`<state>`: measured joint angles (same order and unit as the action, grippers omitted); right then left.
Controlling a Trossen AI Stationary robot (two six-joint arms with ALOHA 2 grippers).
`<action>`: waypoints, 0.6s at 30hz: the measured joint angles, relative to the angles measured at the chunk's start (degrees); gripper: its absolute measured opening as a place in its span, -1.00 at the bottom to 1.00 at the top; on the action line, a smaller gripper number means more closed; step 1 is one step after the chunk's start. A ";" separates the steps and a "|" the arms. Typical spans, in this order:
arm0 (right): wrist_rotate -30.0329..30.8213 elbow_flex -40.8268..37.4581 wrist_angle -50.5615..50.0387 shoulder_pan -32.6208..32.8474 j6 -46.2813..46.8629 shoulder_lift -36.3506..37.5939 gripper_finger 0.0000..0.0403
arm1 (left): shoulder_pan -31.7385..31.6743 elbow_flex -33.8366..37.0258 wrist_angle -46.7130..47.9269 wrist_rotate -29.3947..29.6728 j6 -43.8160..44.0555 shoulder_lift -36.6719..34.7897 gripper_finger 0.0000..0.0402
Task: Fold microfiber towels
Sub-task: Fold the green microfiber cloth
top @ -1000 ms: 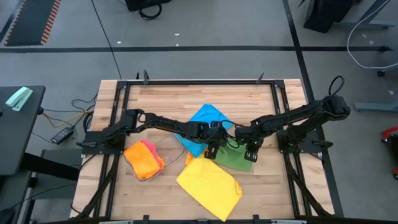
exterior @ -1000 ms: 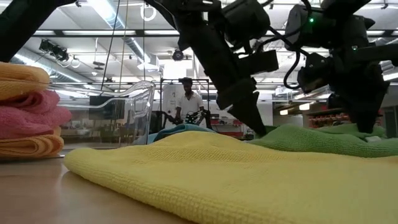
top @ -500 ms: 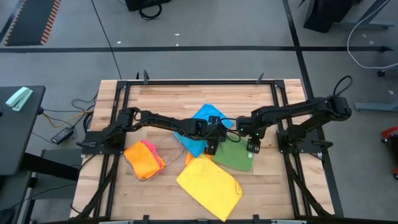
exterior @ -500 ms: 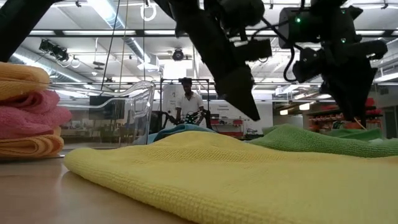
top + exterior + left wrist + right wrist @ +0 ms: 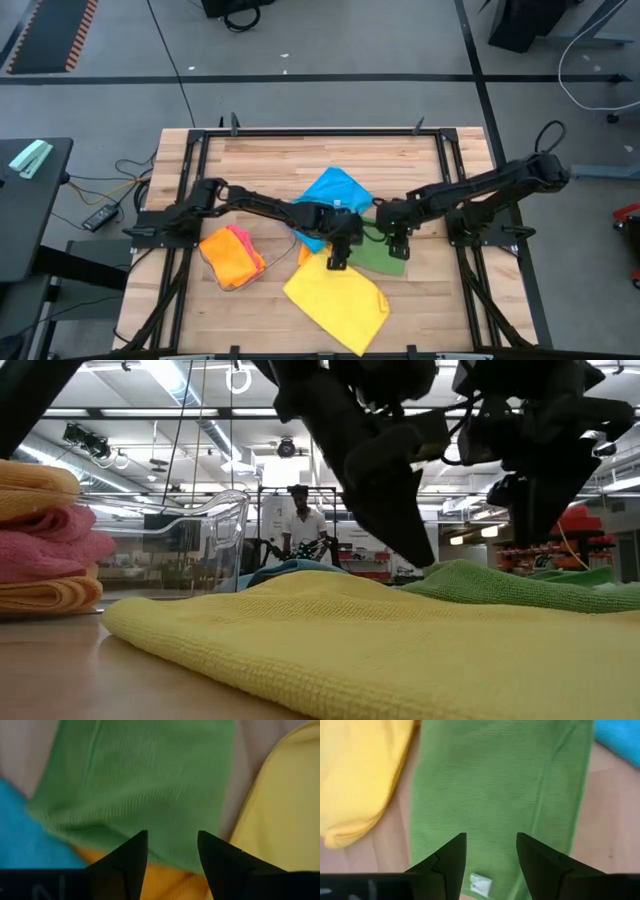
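I took the green towel [image 5: 378, 252] as my landmark; it lay flat on the wooden table [image 5: 260, 160], folded into a broad rectangle. My left gripper [image 5: 338, 259] hung over its end nearest the yellow towel [image 5: 338, 300], fingers [image 5: 127, 857] parted with nothing between them. My right gripper [image 5: 396, 240] stood above the opposite end of the towel, likewise released and empty, a small white label [image 5: 480, 883] showing on the cloth just ahead of it. The blue towel [image 5: 333, 192] lay touching the green one's far side. An orange cloth [image 5: 160, 880] lay partly under the green edge. Well apart from the green towel sat a stack of orange and pink towels [image 5: 232, 256] in a clear plastic tray [image 5: 205, 540].
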<state>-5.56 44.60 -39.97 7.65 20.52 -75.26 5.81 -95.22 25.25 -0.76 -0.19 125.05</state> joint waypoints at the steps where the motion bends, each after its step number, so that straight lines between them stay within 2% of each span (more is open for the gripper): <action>1: 0.06 -0.14 0.31 0.57 0.51 0.00 -0.10 | -0.04 0.00 -0.21 -0.40 1.16 0.37 -0.12; 10: 3.85 -0.28 0.63 4.37 2.99 0.00 -0.10 | 0.13 -0.02 -1.09 -0.69 3.96 2.08 -0.28; 15: 4.13 -0.28 1.15 4.93 3.36 0.00 -0.10 | 0.52 -0.02 -0.79 -0.55 3.18 2.08 -0.49; 18: 4.11 -0.28 1.98 4.93 3.64 0.00 -0.10 | 0.58 -0.02 0.26 -0.20 2.08 2.08 -0.69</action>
<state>-1.45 44.31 -38.00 12.58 24.16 -75.26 6.39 -95.24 25.51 -0.95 1.89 127.13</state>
